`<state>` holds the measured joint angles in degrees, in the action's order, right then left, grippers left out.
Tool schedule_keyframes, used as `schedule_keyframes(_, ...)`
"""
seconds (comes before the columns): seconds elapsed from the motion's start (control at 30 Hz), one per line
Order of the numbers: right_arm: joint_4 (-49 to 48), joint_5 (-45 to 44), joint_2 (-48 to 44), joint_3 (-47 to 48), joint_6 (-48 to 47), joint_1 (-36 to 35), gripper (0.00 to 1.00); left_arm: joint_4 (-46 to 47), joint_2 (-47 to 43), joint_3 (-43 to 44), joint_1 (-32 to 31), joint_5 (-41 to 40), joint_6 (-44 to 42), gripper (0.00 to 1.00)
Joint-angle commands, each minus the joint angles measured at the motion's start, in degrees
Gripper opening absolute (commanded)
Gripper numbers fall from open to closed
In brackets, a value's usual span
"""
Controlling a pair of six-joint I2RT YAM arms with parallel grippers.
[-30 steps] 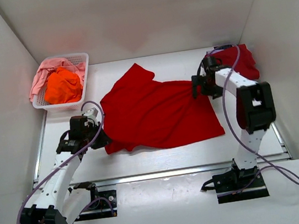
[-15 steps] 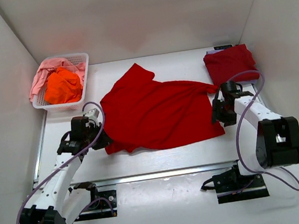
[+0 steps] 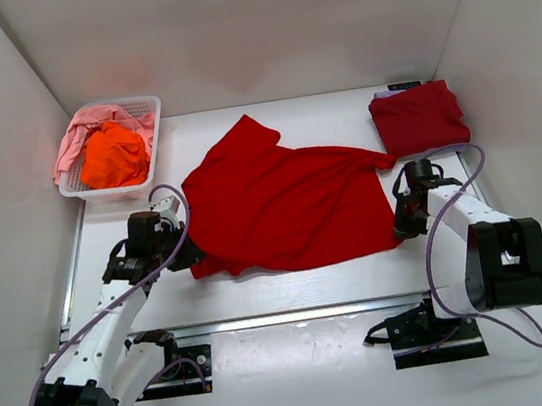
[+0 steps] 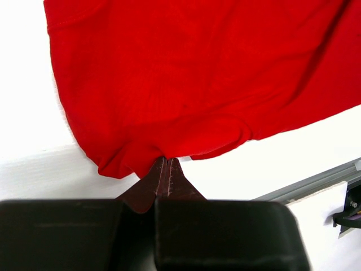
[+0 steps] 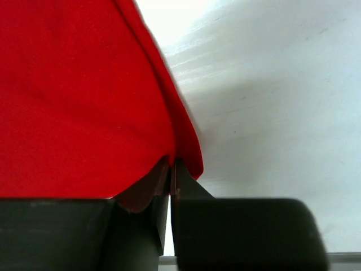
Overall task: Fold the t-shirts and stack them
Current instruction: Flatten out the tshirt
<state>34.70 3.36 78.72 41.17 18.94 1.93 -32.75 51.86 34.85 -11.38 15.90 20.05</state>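
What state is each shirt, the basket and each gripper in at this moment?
red t-shirt: unfolded, spread out, wrinkled, gripped at both near corners
dark red shirt: folded, lying at the far right
basket: upright, holding two shirts
orange shirt: crumpled in the basket
pink shirt: crumpled, draped over the basket's left rim
left gripper: shut on the red t-shirt's near left corner
right gripper: shut on its near right corner
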Motion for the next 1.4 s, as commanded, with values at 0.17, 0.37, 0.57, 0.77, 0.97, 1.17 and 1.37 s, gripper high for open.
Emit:
schedule_keyframes(0.17, 3.4, 1.0, -5.7, 8.5, -0.6, -1.5, 0.00, 0.4, 1.7, 6.8, 1.5, 2.6, 0.3, 0.00)
schedule_keyframes(0.37, 6.3, 3.5, -7.3, 30.9, -5.0, -2.5, 0.00, 0.8, 11.8, 37.1, 5.0, 2.6, 0.6, 0.00)
schedule_keyframes(0.57, 0.7, 7.2, -14.6, 42.3, -3.3, -0.2, 0.00, 2.3, 19.0, 65.1, 6.4, 3.3, 5.3, 0.00)
schedule_keyframes(0.77, -3.9, 12.2, -25.5, 44.3, -2.0, 6.0, 0.00, -3.0, 17.5, 80.4, 3.9, -4.1, 1.9, 0.00)
schedule_keyframes(0.97, -0.5, 14.5, -25.2, 52.4, -4.7, 2.9, 0.00, -2.8, 14.8, 81.7, 1.4, -4.0, 1.6, 0.00)
schedule_keyframes(1.17, 1.9, 22.1, -16.0, 54.8, -3.3, 4.8, 0.00, -1.1, 18.2, 76.1, 4.3, 1.8, 2.5, 0.00)
schedule_keyframes(1.37, 8.9, 22.3, 1.5, 56.8, -1.8, 4.9, 0.00, -5.0, 32.2, 68.6, 7.0, 5.1, -0.8, 0.00)
